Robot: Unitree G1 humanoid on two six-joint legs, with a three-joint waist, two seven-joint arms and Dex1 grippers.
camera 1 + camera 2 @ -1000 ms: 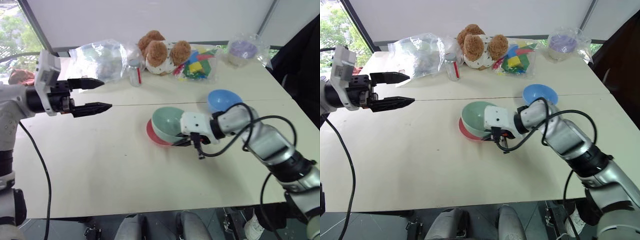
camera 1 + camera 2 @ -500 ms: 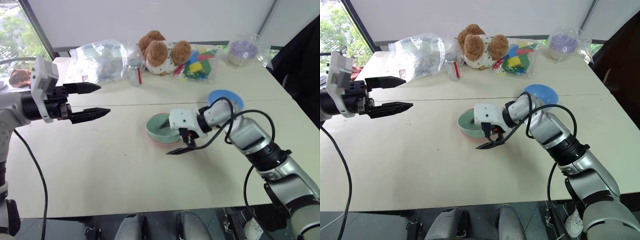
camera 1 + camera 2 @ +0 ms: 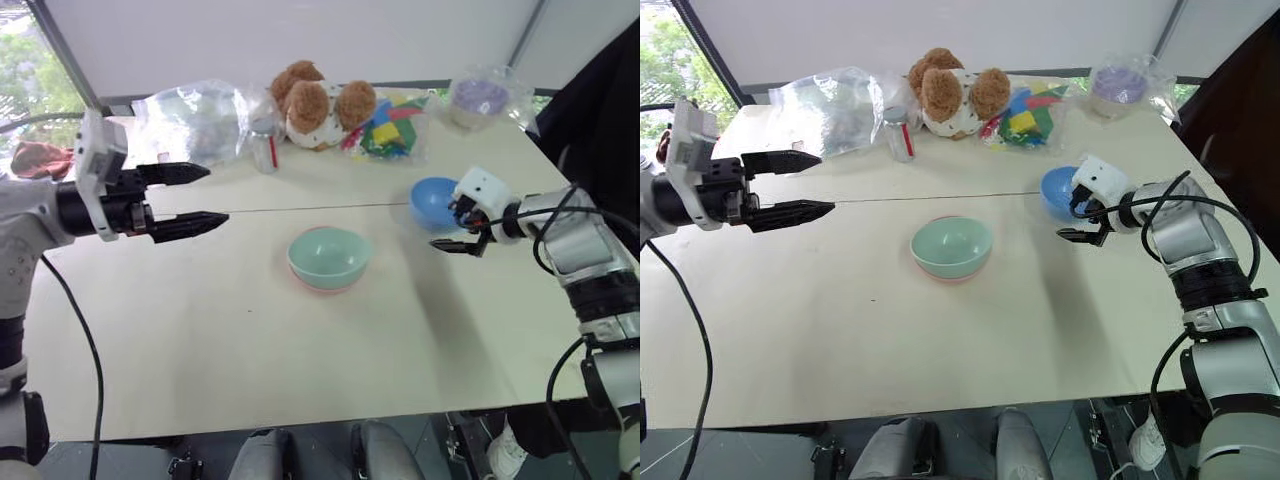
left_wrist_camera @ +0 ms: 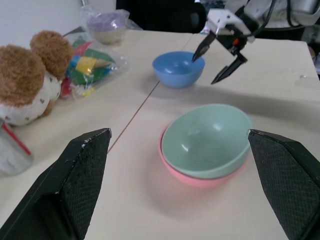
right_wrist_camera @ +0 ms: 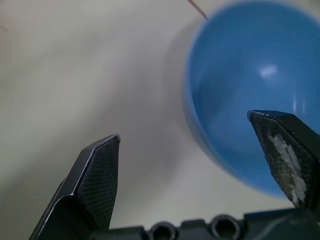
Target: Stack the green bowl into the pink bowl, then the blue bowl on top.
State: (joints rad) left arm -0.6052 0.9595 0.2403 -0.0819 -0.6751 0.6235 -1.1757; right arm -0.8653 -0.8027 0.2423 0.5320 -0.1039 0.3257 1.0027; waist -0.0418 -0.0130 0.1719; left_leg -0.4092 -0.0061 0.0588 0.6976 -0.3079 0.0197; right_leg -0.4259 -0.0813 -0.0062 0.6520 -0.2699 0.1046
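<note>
My work surface is a pale beige table point(image 3: 200, 330) with a thin seam running across it. Near its middle: pink bowl point(image 3: 325, 287) with the green bowl point(image 3: 330, 256) nested inside; to my right, blue bowl point(image 3: 438, 200), standing alone on the seam. Along the far edge: clear plastic bag point(image 3: 195, 120), small bottle point(image 3: 264, 148), teddy bear point(image 3: 315, 100), bagged coloured blocks point(image 3: 385, 135), bagged purple-lined bowl point(image 3: 478, 98).

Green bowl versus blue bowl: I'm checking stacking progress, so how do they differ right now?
The green bowl is pale mint and sits nested in the pink bowl; the blue bowl is sky blue and stands alone on the table. The open right pincer straddles the blue bowl's rim; nothing is near the green one. Both are upright, plain and similar in size.
</note>
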